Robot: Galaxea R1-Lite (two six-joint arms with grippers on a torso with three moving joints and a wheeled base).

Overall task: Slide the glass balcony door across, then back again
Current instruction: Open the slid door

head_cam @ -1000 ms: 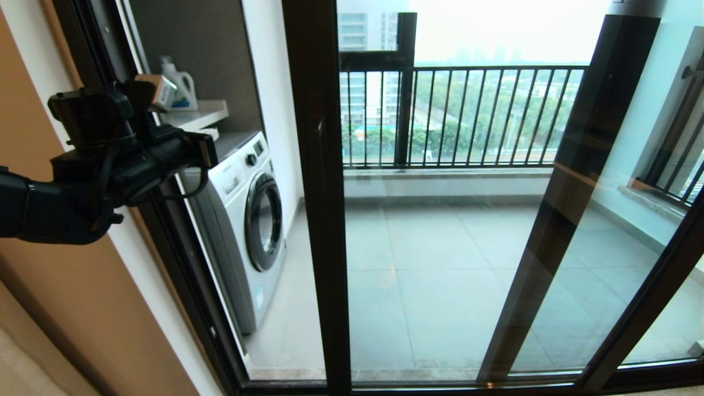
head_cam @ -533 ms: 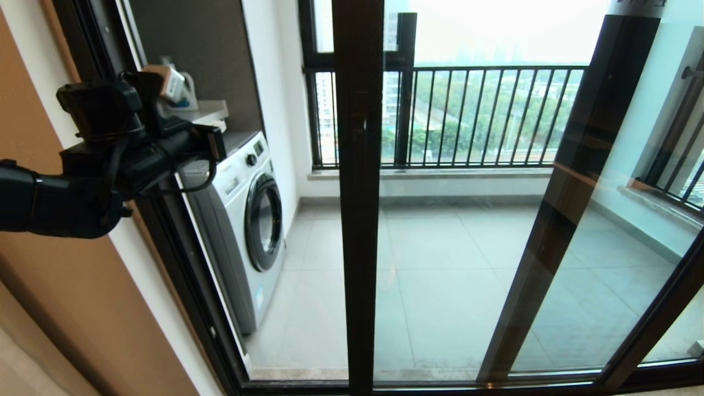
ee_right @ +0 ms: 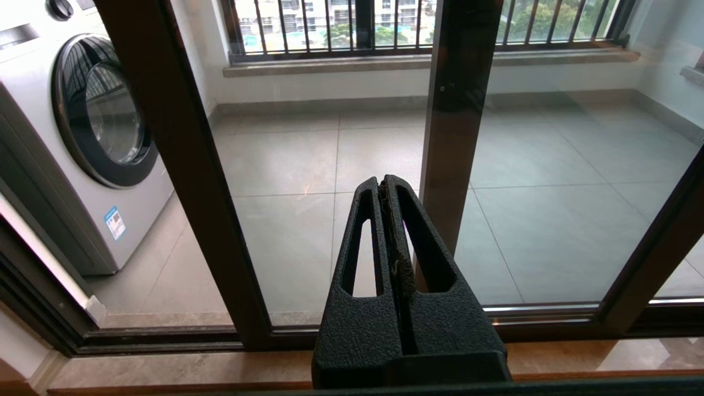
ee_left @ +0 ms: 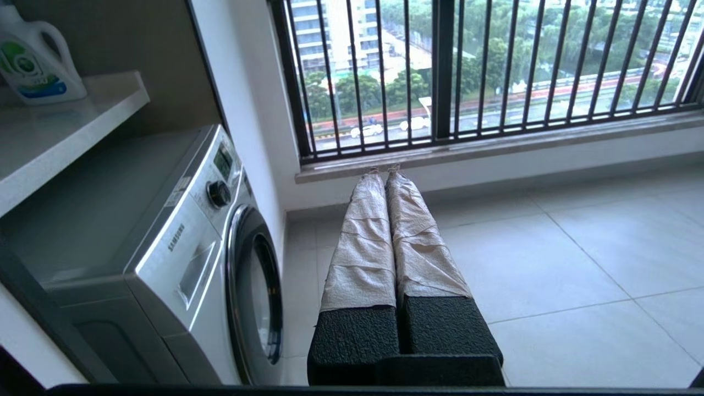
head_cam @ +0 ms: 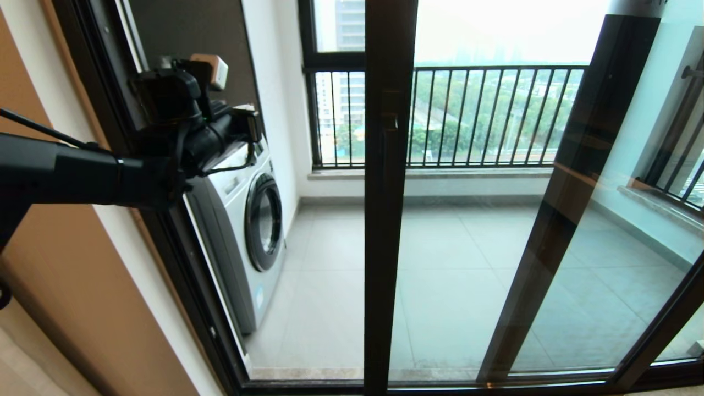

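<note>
From the head camera you only see the back of the left gripper [head_cam: 242,124]; its fingers are hidden behind its own body there. You need the left wrist view to learn that the left gripper [ee_left: 383,171] has its two tape-wrapped fingers [ee_left: 363,236] pressed together with nothing between them, pointing out through the open gap toward the balcony railing [ee_left: 495,66].

The right gripper [ee_right: 388,187] does not appear in the head view at all. Its own wrist camera shows it low and near the sill, fingers together and empty, facing the glass.

The glass balcony door [head_cam: 388,220] stands partly slid across: its left stile sits a little left of the middle of the opening, with free space to its left in front of the washing machine [head_cam: 247,220]. The small dark handle [head_cam: 389,143] on that stile is hard to make out against the dark frame. The door's top and right edge are cut off or lost in reflections.

Only the left wrist view shows the detergent bottle [ee_left: 30,60] on the shelf [ee_left: 82,115] above the machine; the head view has the arm covering it.
</note>
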